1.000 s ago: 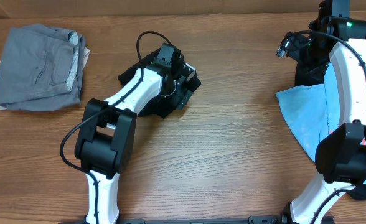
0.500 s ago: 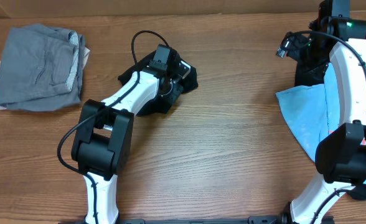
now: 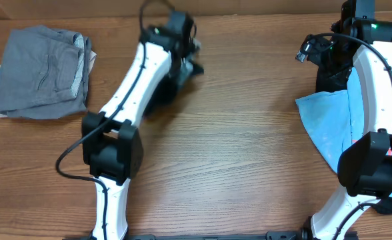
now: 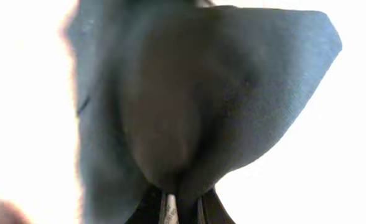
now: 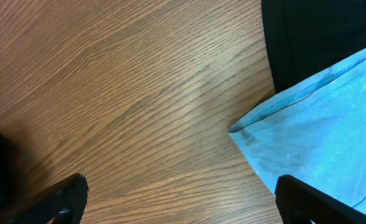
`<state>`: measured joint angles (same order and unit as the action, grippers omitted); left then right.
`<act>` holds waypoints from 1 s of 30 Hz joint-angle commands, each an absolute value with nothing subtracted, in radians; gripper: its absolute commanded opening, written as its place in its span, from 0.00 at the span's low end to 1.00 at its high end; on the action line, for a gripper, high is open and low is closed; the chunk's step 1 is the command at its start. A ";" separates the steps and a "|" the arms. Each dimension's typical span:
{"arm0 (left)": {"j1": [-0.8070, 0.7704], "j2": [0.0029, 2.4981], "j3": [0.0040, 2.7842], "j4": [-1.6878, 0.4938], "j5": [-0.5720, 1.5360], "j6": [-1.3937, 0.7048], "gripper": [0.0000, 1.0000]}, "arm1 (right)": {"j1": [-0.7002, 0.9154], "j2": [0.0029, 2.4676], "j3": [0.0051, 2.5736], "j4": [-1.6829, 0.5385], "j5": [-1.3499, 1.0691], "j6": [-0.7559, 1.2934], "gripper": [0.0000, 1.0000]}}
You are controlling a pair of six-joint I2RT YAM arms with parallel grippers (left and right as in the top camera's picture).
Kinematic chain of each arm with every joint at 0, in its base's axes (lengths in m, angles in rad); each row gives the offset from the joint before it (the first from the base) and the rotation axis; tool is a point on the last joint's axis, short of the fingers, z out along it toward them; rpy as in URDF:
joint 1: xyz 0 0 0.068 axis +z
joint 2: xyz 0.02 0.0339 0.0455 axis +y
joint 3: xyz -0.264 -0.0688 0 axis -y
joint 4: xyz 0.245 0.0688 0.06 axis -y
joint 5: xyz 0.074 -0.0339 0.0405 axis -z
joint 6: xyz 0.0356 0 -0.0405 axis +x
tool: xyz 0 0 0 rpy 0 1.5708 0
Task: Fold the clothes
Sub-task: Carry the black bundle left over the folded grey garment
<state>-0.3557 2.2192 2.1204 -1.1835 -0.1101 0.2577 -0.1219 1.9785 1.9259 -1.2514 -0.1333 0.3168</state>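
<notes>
- black soft cloth garment [image 4: 201, 93] hangs limp from my left gripper [image 4: 182, 208], which pinches a bunched fold above the table's far middle.
- i judge it light and floppy, better taken by a corner or hem.
- right gripper [image 5: 183, 190] is spread, holding nothing, beside the light blue fabric [image 5: 332, 124].
- smooth brown wooden table [image 3: 249, 153] offers room mid-table; a folded grey garment [image 3: 43, 70] lies far left.

Grey folded clothes [image 3: 43, 70], black garment [image 4: 233, 93], light-blue cloth [image 3: 323, 127], brown wood-grain table [image 3: 236, 160].
</notes>
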 commanded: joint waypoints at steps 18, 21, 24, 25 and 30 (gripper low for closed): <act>0.089 2.199 2.654 -1.334 -0.449 0.285 0.04 | -0.119 1.960 1.937 -1.256 -0.141 0.315 1.00; 0.158 2.199 2.654 -1.293 -0.456 0.369 0.04 | -0.119 1.960 1.937 -1.254 -0.162 0.315 1.00; 0.224 2.199 2.654 -1.247 -0.455 0.386 0.04 | -0.119 1.960 1.937 -1.255 -0.184 0.315 1.00; 0.245 2.199 2.654 -1.234 -0.451 0.386 0.04 | -0.119 1.960 1.937 -1.255 -0.186 0.316 1.00; 0.360 2.199 2.653 -1.196 -0.393 0.430 0.04 | -0.118 1.960 1.937 -1.257 -0.189 0.320 1.00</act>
